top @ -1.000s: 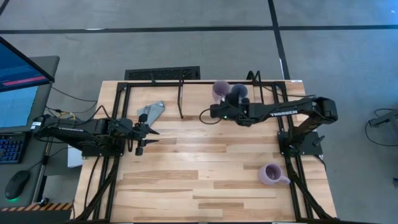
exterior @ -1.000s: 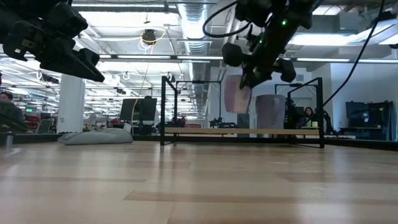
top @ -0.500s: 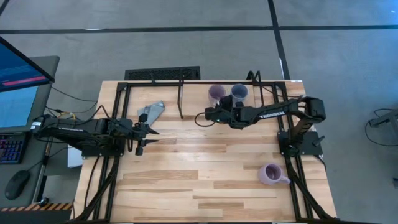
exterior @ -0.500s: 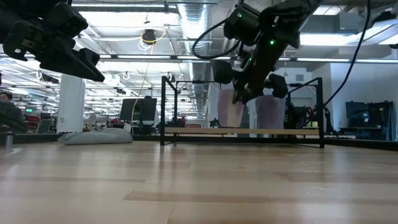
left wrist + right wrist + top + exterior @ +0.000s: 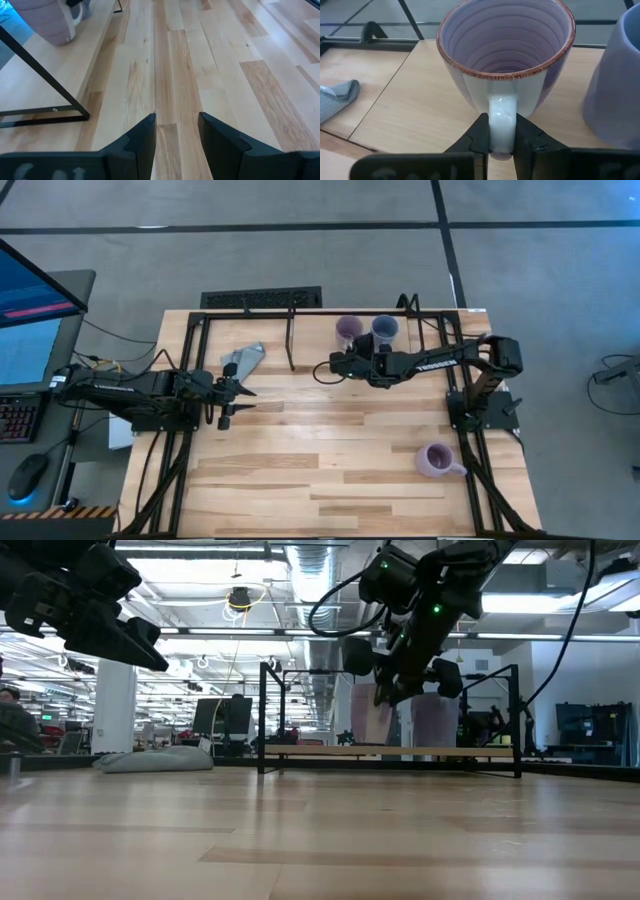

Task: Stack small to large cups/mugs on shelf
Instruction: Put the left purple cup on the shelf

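The purple mug with a white handle stands on the shelf beside the blue-grey mug, at the table's far side. My right gripper is just on the near side of the purple mug, shut on it. The pale lilac mug stands on the table near the right front. My left gripper is open and empty, held above the table's left part. My right gripper pinches the purple mug's white handle between its two fingers, one on each side. The fingers come from the table's near side, slanting down. The mug is upright with its mouth up, and its base seems to rest on the shelf's wooden board.
A grey folded wedge lies on the table left of the shelf. Black frame tubes run along the table's edges. The shelf's thin upright legs stand at its ends.
My right gripper has come down and a little toward the table's left and near edge with the purple mug. The mug has gone from hanging above the shelf board to standing on it beside the blue-grey mug. In the last half second it has kept still.
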